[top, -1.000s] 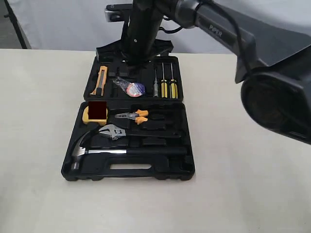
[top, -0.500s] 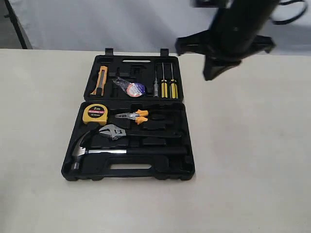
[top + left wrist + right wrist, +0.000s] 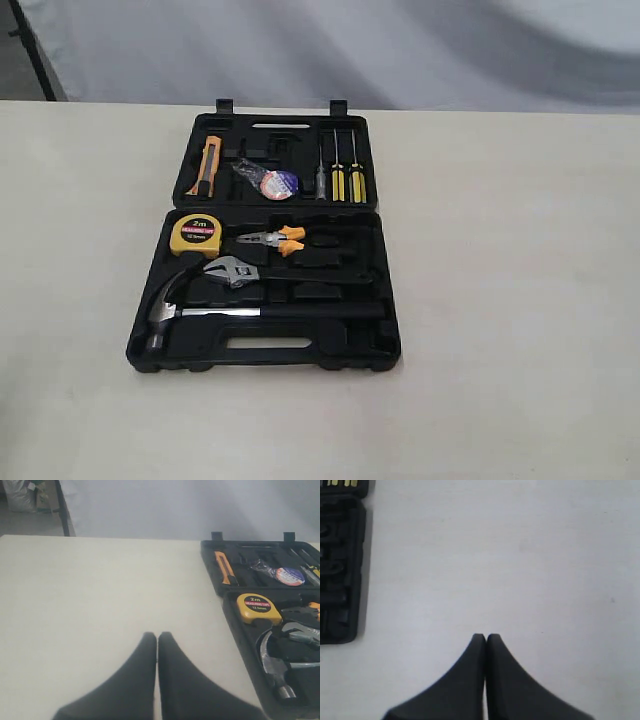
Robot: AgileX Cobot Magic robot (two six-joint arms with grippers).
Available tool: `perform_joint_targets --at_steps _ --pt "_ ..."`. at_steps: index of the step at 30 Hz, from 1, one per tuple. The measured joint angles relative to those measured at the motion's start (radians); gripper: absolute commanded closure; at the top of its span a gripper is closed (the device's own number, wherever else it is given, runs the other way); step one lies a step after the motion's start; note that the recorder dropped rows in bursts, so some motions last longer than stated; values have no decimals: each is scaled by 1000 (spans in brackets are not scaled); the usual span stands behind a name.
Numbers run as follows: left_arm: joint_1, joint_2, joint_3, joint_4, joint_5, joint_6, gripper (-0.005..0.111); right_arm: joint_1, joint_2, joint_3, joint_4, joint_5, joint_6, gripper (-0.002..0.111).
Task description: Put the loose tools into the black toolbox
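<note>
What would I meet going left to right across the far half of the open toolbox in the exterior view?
orange utility knife → tape roll in clear wrap → three screwdrivers

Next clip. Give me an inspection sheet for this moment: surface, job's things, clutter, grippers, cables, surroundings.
Surface: pale table, nothing loose seen on it.
Job's things: black toolbox lies open; hammer and wrench lie in the half with the slot handle, tape roll in the other half.
Clutter: tape measure, pliers, utility knife and screwdrivers also sit in the case.
Grippers: left gripper and right gripper both shut, empty, over bare table beside the case.
Cables: nothing seen.
Surroundings: grey backdrop behind the table; dark post at the far left.
</note>
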Motion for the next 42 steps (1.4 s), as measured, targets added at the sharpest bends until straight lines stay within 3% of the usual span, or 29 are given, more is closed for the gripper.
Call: perform_joint_targets --at_steps 9,19,24,42 --pt "0 0 0 0 0 0 105 -4 -457 221 -53 -61 21 108" --pt "0 0 0 0 0 0 105 -4 -777 561 -188 -452 25 108" --pt "0 0 0 0 0 0 105 -4 -855 585 -313 -510 29 108" --pt "0 0 0 0 0 0 105 -4 -900 585 -330 -544 29 108"
